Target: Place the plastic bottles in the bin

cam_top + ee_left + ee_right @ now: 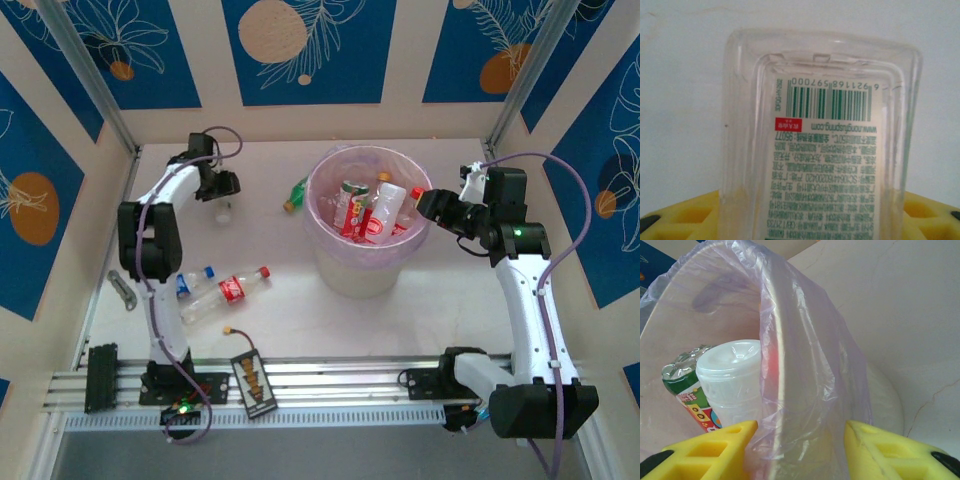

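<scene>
Item 1, left end effector [812, 210]: closed on clear bottle [820, 100], yellow pads [690, 215] pressed to both flanks, barcode label toward camera, bottle's base pointing away from wrist. From above, at far left of desk [260, 240], well apart from bin [350, 272].

Item 2, right end effector [801, 427]: narrow, clamped across bin rim, 1 finger [705, 450] inside, 1 outside, lilac bag [810, 355] caught between.

Item 3, bin contents: several red-labelled bottles [365, 212] standing or leaning together; in right wrist view, 1 clear ribbed bottle [732, 370], rounded end up, touching 1 green-labelled bottle [685, 385].

Item 4, desk outside bin: 1 green bottle [295, 193] lying just beside bin's far-left wall; 1 blue-labelled bottle [190, 284] and 1 red-capped bottle [235, 290] lying side by side near left arm's base; metal wrench [122, 290] near left edge; black tag with yellow marks [252, 380] by near rail.
</scene>
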### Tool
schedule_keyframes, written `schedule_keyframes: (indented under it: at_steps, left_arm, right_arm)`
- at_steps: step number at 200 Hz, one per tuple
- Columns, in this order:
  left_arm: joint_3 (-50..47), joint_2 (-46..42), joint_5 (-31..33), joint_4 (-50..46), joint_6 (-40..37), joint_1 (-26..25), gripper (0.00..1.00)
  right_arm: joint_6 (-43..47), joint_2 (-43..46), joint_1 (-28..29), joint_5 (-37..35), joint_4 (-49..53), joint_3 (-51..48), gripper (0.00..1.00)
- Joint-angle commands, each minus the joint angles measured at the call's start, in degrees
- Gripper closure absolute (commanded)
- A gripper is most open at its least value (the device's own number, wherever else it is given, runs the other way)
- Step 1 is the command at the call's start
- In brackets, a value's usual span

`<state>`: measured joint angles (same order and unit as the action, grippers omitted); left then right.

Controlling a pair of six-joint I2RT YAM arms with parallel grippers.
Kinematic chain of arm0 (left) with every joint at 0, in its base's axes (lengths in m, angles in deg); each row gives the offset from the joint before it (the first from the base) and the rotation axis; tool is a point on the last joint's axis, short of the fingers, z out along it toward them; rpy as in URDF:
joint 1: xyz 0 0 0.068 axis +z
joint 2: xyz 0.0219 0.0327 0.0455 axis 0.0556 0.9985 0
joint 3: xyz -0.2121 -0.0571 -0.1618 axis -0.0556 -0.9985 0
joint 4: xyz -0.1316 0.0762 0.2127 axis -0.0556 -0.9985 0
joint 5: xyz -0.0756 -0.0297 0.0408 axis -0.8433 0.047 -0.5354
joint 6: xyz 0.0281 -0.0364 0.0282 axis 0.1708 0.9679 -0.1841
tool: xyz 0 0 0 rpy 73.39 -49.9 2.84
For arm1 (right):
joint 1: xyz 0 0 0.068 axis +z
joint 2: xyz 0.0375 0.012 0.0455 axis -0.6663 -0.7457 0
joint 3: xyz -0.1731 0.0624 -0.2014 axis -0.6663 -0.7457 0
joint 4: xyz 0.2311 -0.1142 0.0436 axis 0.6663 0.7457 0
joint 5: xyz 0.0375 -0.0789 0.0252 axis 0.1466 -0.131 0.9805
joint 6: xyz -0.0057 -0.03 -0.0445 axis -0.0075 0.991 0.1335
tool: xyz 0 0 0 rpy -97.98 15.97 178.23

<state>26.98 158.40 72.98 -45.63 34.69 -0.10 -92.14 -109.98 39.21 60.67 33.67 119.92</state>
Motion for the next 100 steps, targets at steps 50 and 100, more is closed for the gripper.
schedule_keyframes:
  at_steps: [50,100]
  left_arm:
    - [-4.37,-31.22,1.16,1.08,0.81,-9.64,0.54]
    - [10.26,-38.48,4.56,-9.99,-8.11,-24.58,0.6]
  right_arm:
    - [2.27,2.07,0.11,0.4,3.15,1.1,0.51]
    - [2.21,2.69,0.11,1.31,2.39,0.41,0.51]
